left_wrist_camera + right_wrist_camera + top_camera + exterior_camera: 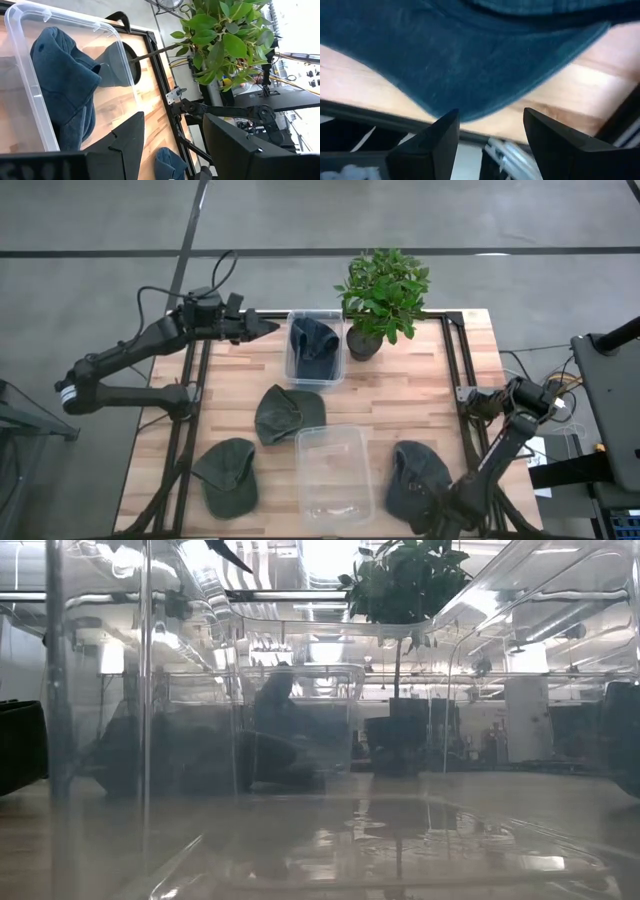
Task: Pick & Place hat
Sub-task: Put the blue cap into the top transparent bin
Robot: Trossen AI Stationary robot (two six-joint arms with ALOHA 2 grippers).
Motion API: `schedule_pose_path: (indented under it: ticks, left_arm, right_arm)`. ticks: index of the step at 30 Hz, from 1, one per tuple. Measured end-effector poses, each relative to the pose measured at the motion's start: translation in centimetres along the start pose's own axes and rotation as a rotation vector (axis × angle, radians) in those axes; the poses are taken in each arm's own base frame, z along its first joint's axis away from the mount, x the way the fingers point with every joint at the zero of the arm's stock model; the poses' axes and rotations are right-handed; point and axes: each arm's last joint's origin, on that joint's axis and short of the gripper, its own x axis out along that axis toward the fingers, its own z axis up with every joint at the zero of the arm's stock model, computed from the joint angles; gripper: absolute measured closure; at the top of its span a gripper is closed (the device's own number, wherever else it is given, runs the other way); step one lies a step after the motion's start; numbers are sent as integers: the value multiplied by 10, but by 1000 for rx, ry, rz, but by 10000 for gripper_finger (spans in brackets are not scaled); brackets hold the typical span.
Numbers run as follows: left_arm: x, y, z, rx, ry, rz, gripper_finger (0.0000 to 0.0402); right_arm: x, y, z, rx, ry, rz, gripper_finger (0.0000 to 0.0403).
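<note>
A dark blue hat [415, 472] lies flat on the table's near right part. My right gripper [432, 516] is at its near edge. In the right wrist view the open right gripper [490, 116] has a finger on either side of the brim's edge [485, 107], with no touch showing. A second blue hat [314, 345] sits in the far clear bin [292, 365]. My left gripper [268, 327] hovers open [172, 120] by that bin's left far corner. Two green hats [288, 413] [228, 473] lie on the table.
An empty clear bin [333, 473] stands at the near middle, between the green hats and the near blue hat. A potted plant [383, 295] stands at the far edge beside the filled bin. Black frame rails [462, 360] run along the table's sides.
</note>
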Motion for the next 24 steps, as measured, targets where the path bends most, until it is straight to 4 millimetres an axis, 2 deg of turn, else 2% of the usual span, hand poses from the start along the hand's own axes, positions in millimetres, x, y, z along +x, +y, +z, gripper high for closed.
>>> schedule_pose_path:
  ticks: [12, 18, 24]
  left_arm:
    - [7, 3, 0, -5, 13, 21, 207]
    - [7, 3, 0, -4, 11, 19, 207]
    - [7, 3, 0, -5, 11, 19, 207]
  right_arm:
    - [17, -8, 12, 1, -68, -3, 188]
    - [28, -6, 16, -4, -93, 98, 188]
    - [27, -4, 17, -6, -141, 164, 188]
